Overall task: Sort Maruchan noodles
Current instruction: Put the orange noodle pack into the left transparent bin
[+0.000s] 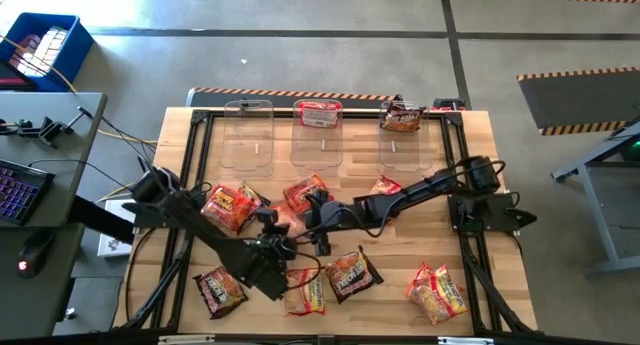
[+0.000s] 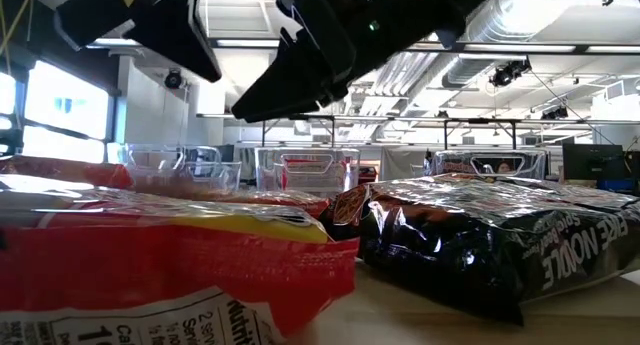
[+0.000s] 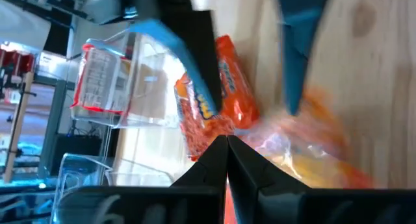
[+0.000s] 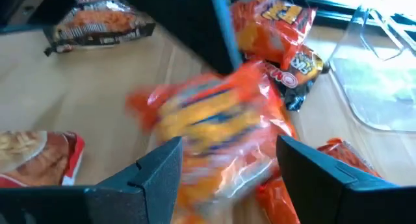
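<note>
The noodles are mostly unsorted. Taking the middle bin as the landmark: of the three clear bins along the far edge of the desk, the left bin looks empty, the middle bin holds one red-and-white packet, and the right bin has one dark packet at its far end. So, by this judgement, two packets are placed and about nine still lie loose on the desk, all nearer the robot than the middle bin.

From left to right, the loose ones are a dark packet at the near left, an orange packet overlapping a dark one further back, a pale packet, an orange packet just in front of the middle bin, a dark packet, an orange one partly under the right arm, and a pale pair at the near right.

The left claw is pinched fully closed on nothing, well above the desk. The right claw stands wide, poised above an orange packet in front of the middle bin, holding nothing yet.

The packets are flat, rectangular, crinkly glossy film that should dent and slide easily. The bins are rigid clear plastic. The desk is pale planked wood with black rails.
</note>
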